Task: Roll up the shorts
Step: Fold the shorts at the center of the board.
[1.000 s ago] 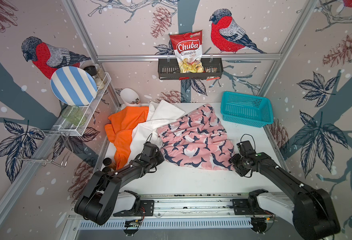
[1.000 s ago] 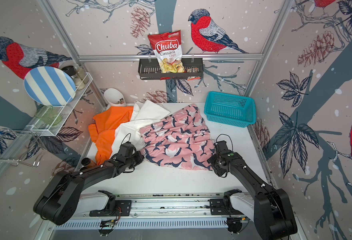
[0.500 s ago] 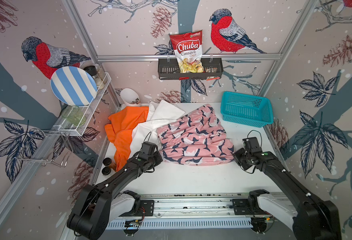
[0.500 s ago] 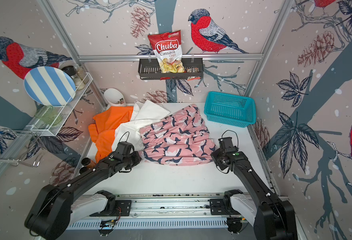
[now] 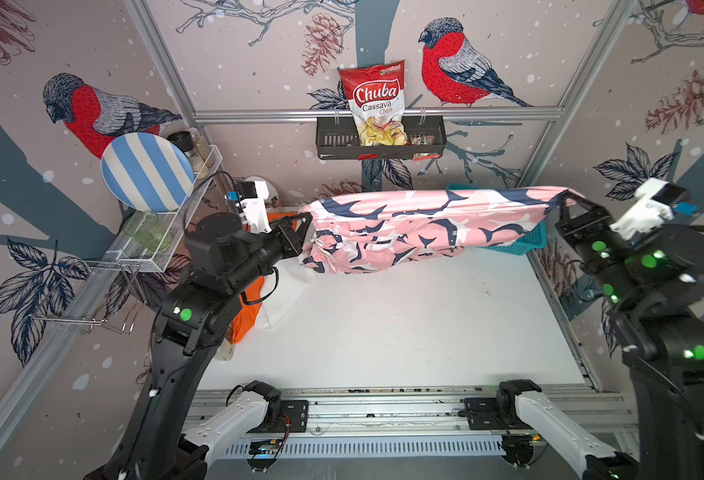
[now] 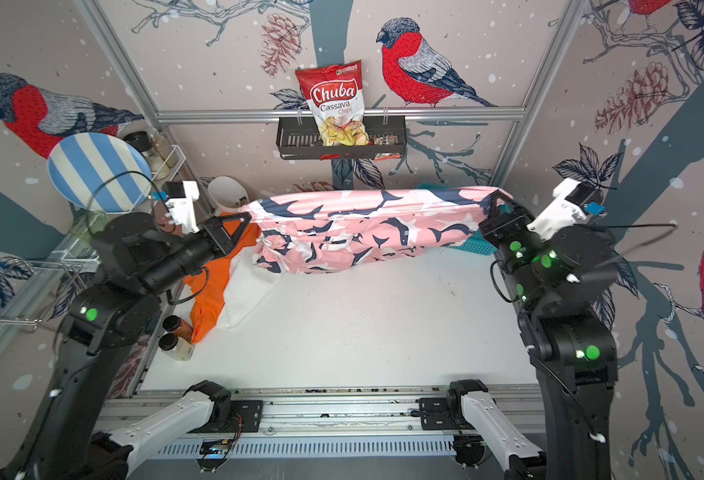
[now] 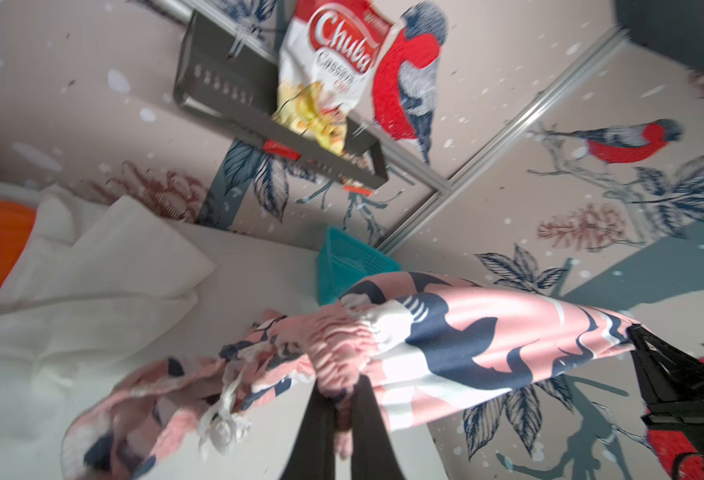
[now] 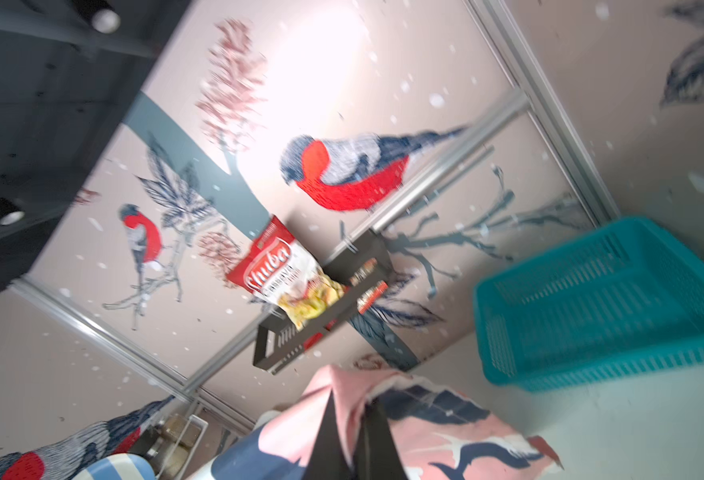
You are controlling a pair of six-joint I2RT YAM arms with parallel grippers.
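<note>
I'm seeing black left arm [image 5: 192, 332] and right arm [image 5: 674, 374] showing green lights [image 5: 185, 313], white base links [image 5: 233, 419], white wrist cameras [image 5: 254, 205]; blurred jaws seemingly black.

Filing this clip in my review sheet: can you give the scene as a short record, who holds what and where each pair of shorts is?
held item: pink shark-print shorts, held up, stretched between both arms
left fingers: closed on the drawstring end
right fingers: closed on the opposite end
orange shorts: lying on the table by the left arm
white shorts: on the table, against the orange pair
basket: teal, far right corner, partly hidden behind the pink shorts
</note>
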